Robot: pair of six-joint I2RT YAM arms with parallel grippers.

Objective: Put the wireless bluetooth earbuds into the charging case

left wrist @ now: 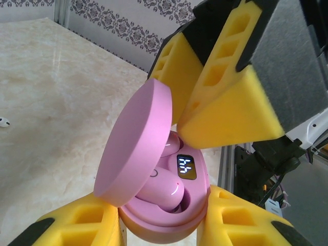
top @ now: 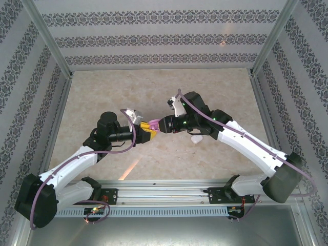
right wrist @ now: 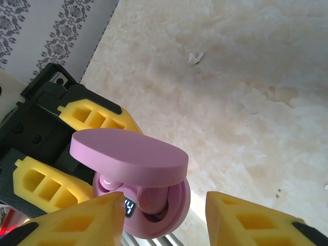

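Note:
My left gripper (left wrist: 159, 225) is shut on the base of the pink charging case (left wrist: 154, 225), which it holds off the table with the lid (left wrist: 136, 146) hinged open. Two pale purple earbuds sit in the wells: one (left wrist: 165, 188) is near, and the other (left wrist: 173, 143) is tucked under the lid beside the lit display (left wrist: 186, 167). My right gripper (right wrist: 164, 220) is open, its yellow fingers (right wrist: 77, 220) standing either side of the case (right wrist: 177, 205) without gripping it. From above, both grippers (top: 148, 128) (top: 161, 125) meet at the case (top: 153, 125).
A small white earbud (right wrist: 195, 57) lies alone on the marble table (right wrist: 246, 102); it also shows at the left edge of the left wrist view (left wrist: 4, 122). A small white object (top: 197, 138) lies under my right arm. A metal rail (top: 164, 187) runs along the near edge.

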